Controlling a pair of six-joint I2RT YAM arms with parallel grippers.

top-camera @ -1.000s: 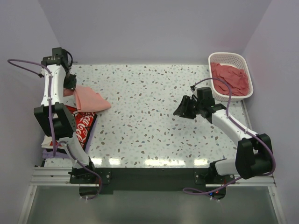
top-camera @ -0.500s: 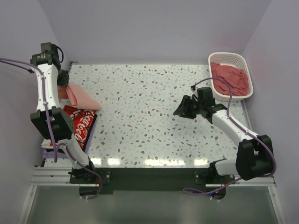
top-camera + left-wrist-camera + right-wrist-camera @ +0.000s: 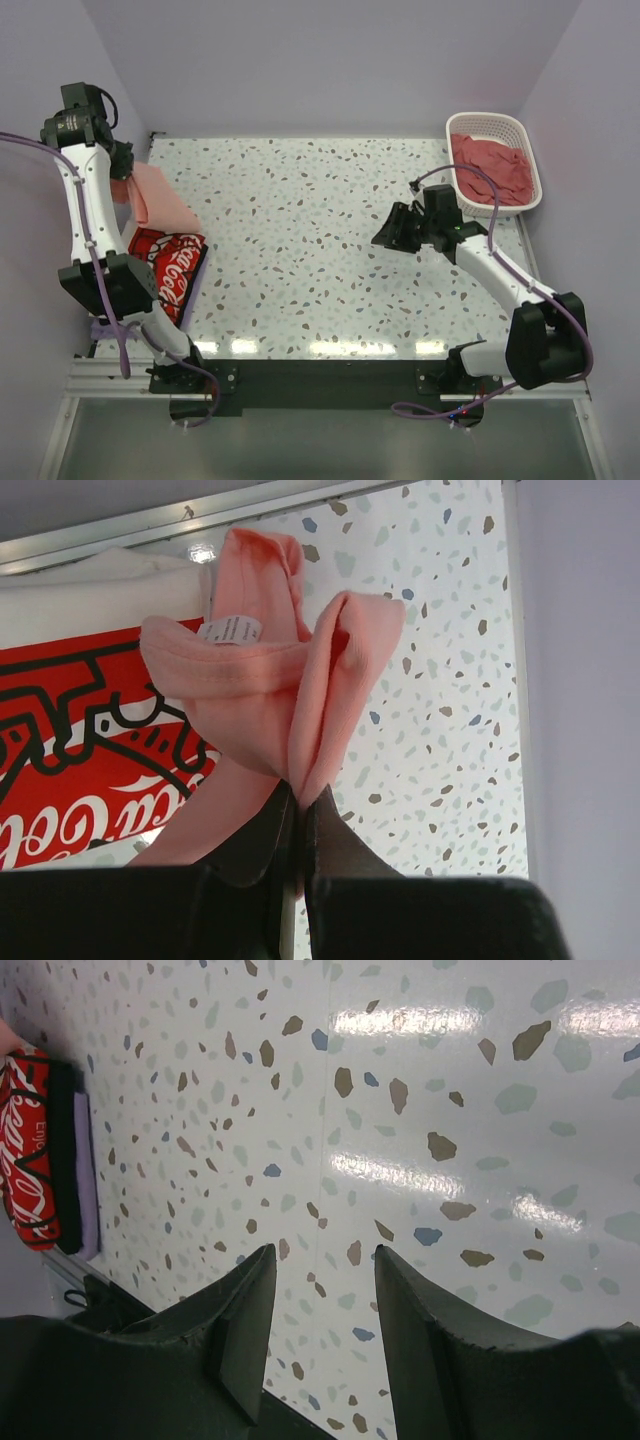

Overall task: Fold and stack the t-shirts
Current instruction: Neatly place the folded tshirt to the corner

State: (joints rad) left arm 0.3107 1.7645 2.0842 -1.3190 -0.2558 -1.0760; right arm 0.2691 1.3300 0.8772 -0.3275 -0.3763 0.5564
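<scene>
- The left arm rears tall at the table's (image 3: 320,220) far left corner. The left gripper (image 3: 298,798) is clamped on a bunched salmon t-shirt (image 3: 270,695), which hangs by the white logo t-shirt (image 3: 70,780).
- The right arm stretches low over mid-table, and the right gripper (image 3: 325,1290) has its fingers apart and empty.
- The left arm hides part of the logo t-shirt, and whether the two shirts touch is unclear.
- More salmon t-shirts (image 3: 495,168) fill the basket (image 3: 497,123).

A salmon-pink tee (image 3: 290,690); white tee (image 3: 172,270) printed with a red-and-black logo; pale purple tee (image 3: 84,1180); salmon-pink tees (image 3: 495,170) in a white slatted basket (image 3: 485,121); white table (image 3: 320,230) speckled brown, grey and blue
</scene>
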